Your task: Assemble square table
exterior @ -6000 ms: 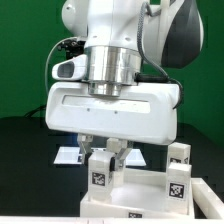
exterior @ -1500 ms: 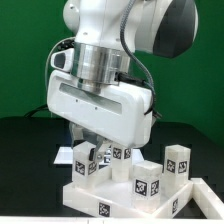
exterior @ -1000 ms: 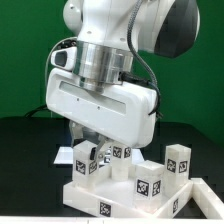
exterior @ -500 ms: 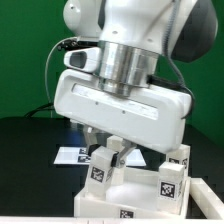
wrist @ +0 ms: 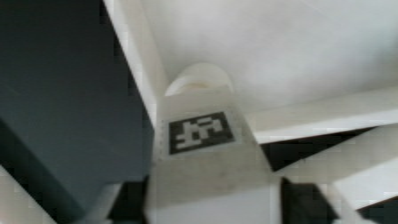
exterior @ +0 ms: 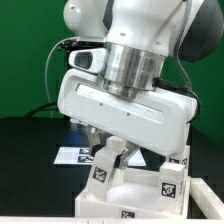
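My gripper (exterior: 108, 152) hangs low over the white square tabletop (exterior: 135, 192) and is shut on a white block leg (exterior: 101, 168) with a black-and-white tag. The leg is tilted, its lower end at the tabletop. In the wrist view the same leg (wrist: 205, 130) fills the middle between my fingers (wrist: 317, 200), its tip over the tabletop (wrist: 285, 50). A second tagged leg (exterior: 170, 184) stands at the exterior view's right on the tabletop. Another leg (exterior: 179, 156) shows behind it.
The marker board (exterior: 72, 156) lies flat on the black table behind the tabletop, at the exterior view's left. The arm's big white body (exterior: 125, 105) hides much of the scene. A green wall stands behind.
The arm has swung toward the exterior view's right and slightly higher with the leg held. The camera's sight of the tabletop and of the legs has shifted with it.
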Motion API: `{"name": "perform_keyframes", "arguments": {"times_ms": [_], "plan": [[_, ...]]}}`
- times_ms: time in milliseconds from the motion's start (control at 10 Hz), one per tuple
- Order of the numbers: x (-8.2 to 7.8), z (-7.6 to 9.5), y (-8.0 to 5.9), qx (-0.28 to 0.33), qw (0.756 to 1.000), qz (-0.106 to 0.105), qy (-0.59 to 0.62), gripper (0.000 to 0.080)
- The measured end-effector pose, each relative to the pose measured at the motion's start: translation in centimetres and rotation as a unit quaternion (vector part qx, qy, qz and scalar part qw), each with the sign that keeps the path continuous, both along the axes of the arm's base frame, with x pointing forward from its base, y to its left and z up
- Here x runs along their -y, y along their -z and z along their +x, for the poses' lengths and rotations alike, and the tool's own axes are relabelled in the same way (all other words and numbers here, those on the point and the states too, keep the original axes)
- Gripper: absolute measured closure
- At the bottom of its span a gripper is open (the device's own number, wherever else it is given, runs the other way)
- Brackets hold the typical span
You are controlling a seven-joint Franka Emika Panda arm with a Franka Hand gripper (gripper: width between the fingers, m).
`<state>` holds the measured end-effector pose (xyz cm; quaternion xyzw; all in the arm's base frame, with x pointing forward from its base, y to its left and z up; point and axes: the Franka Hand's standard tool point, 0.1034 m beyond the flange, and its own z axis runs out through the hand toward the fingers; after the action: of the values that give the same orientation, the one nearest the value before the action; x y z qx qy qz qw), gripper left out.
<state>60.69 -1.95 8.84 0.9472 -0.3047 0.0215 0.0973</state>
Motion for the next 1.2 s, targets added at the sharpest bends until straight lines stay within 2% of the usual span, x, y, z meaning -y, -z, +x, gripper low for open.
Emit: {"name": "perform_keyframes", "arguments": {"times_ms": [100,200,300,600,800,900,1200], "plan": [[0.0,0.0,0.01,0.0,1.0,0.0,0.0,0.0334],[0.01,0.0,0.01,0.0,1.0,0.0,0.0,0.0334],[0.01,0.0,0.01,0.0,1.0,0.0,0.0,0.0175],[0.12,0.01,-0.02,-0.003,1.0,0.001,-0.018,0.015],[0.89,0.27,-0.86,0.011,0.999,0.019,-0.046,0.015],[0.92,-0.27,-0.83,0.007,0.996,0.021,-0.081,0.015],[0.92,-0.36,-0.75,0.002,0.994,0.021,-0.109,0.015]]}}
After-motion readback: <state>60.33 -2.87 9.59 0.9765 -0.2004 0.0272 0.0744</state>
